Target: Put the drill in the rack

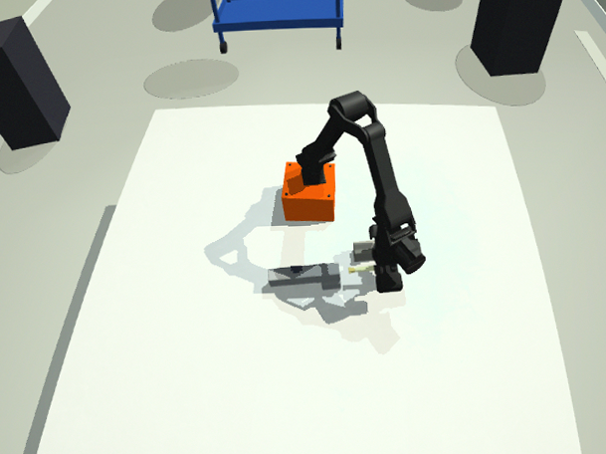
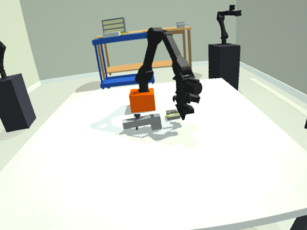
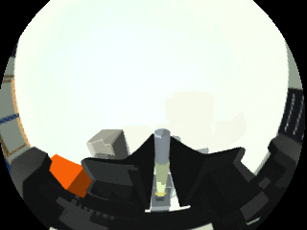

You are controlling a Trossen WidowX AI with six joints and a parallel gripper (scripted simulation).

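Note:
My gripper [image 1: 382,273] [image 2: 182,114] [image 3: 159,136] is shut on the drill [image 1: 359,269] [image 2: 172,116] [image 3: 161,160], a thin pale yellow and grey rod that sticks out level from the fingers toward the left. The drill is clear of the grey housing block [image 1: 315,277] [image 2: 146,123], which lies just left of it and carries the small dark key [image 1: 296,269] [image 2: 137,116] on top. The small grey rack [image 1: 362,250] [image 2: 171,111] [image 3: 107,142] stands right behind the drill, close to the fingers.
The arm's orange base box [image 1: 309,198] [image 2: 141,101] [image 3: 71,172] stands behind the housing on the white table [image 1: 195,377] [image 2: 167,181]. Around the table are black pedestals [image 1: 15,85] [image 2: 224,61] and a blue cart [image 1: 278,14] [image 2: 108,59].

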